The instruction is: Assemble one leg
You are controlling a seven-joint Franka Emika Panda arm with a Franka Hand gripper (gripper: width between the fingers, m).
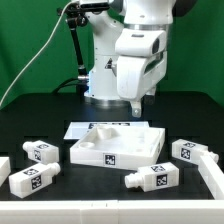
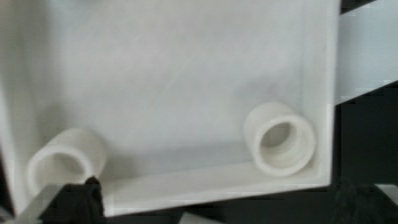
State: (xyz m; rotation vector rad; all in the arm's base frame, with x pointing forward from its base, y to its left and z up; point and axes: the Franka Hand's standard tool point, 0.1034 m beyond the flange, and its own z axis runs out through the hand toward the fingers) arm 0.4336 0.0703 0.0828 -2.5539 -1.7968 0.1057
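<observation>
The large white tray-like piece (image 1: pixel 118 146) lies in the middle of the black table. It fills the wrist view (image 2: pixel 160 80), where two round corner sockets (image 2: pixel 279 140) show. My gripper (image 1: pixel 137 107) hangs just above the tray's far edge, touching nothing. In the wrist view the gripper (image 2: pixel 217 203) has its jaws wide apart, with one dark fingertip (image 2: pixel 71 198) at the tray's edge and nothing between them. Several white legs lie around the tray: two on the exterior view's left (image 1: pixel 40 151) (image 1: pixel 30 180), one in front (image 1: pixel 152 178) and one on the right (image 1: pixel 187 151).
The marker board (image 1: pixel 78 130) lies flat behind the tray, partly under it. More white parts sit at the exterior view's left edge (image 1: pixel 4 165) and right edge (image 1: pixel 211 176). The arm's base (image 1: pixel 105 85) stands at the back, with a black cable on the left.
</observation>
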